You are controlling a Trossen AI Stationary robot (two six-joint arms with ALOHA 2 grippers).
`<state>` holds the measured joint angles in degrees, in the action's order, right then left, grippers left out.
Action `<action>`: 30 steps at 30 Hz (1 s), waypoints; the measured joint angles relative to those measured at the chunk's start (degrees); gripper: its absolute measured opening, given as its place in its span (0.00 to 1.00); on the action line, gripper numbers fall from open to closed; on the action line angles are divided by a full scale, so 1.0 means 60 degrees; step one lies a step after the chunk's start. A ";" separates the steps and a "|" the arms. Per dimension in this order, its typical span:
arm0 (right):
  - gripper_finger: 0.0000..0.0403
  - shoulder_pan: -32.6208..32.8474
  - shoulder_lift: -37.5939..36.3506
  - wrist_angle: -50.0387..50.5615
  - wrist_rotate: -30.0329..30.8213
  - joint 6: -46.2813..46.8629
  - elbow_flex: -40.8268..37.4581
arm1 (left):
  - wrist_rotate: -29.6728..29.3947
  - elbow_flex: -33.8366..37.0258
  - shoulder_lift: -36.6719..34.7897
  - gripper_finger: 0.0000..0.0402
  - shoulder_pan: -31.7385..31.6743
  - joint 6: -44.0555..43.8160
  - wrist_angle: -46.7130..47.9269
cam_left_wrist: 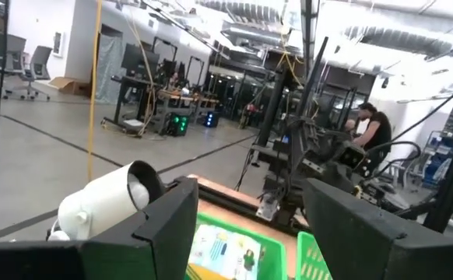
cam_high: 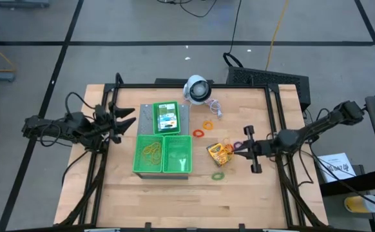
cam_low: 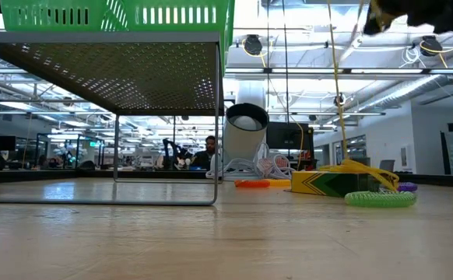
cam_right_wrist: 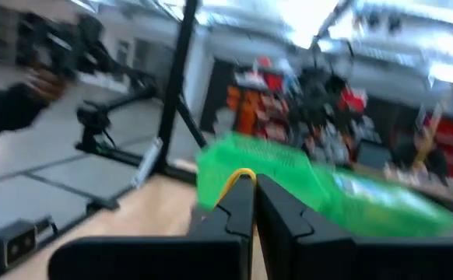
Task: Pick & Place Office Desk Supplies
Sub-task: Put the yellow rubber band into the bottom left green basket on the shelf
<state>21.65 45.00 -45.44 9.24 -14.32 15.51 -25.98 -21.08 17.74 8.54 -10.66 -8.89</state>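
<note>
A: What is seen past the left gripper (cam_left_wrist: 246, 225)?

B: Its two dark fingers (cam_left_wrist: 168, 225) are held apart. Between them a green tray (cam_left_wrist: 234, 249) with a white pack (cam_left_wrist: 222, 250) is framed.

A: And beside that?

B: A white round device (cam_left_wrist: 106, 202) is seen; a person (cam_left_wrist: 374, 128) is visible beyond.

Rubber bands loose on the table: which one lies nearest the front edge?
The green rubber band, lying alone on the bare wood just below the crayon box. The orange band and red band lie farther back, toward the white round device.
</note>
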 joint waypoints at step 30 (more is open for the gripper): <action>0.00 -0.2140 0.3831 -0.4511 -0.2581 -0.0288 0.2152 | 0.3360 -0.3813 0.7492 0.61 0.0136 0.1281 -0.2875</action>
<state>8.81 67.98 -72.50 -6.25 -16.05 28.42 -5.82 -43.96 62.69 9.35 -2.97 -26.13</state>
